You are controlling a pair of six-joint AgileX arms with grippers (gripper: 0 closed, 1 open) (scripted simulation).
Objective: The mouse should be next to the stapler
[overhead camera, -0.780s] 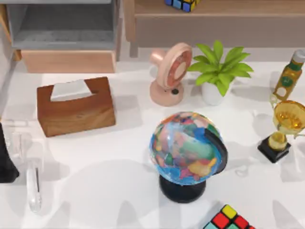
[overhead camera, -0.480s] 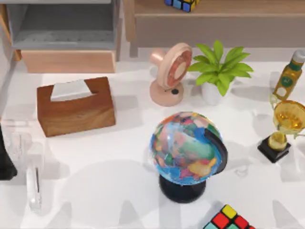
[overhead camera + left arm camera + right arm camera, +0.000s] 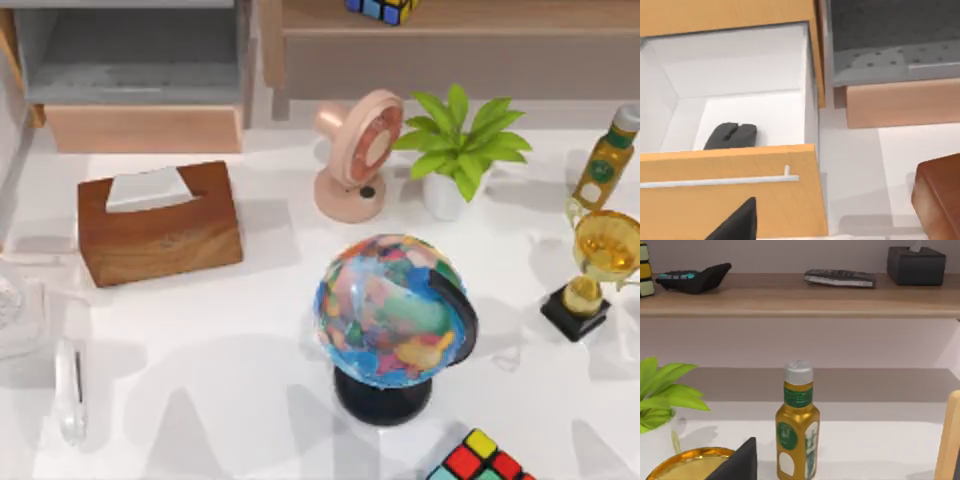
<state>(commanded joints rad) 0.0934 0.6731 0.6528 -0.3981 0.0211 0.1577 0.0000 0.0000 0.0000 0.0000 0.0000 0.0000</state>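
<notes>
One mouse sits in the open drawer.

One black mouse lies on the white floor of the pulled-out wooden drawer, near its front wall. My left arm hangs above that drawer, and a dark bit of my left fingers pokes in low; I cannot tell if they are spread or pressed together. My right fingers hang near the gold bottle and the gold trophy on the counter; I cannot tell their state either.
</notes>
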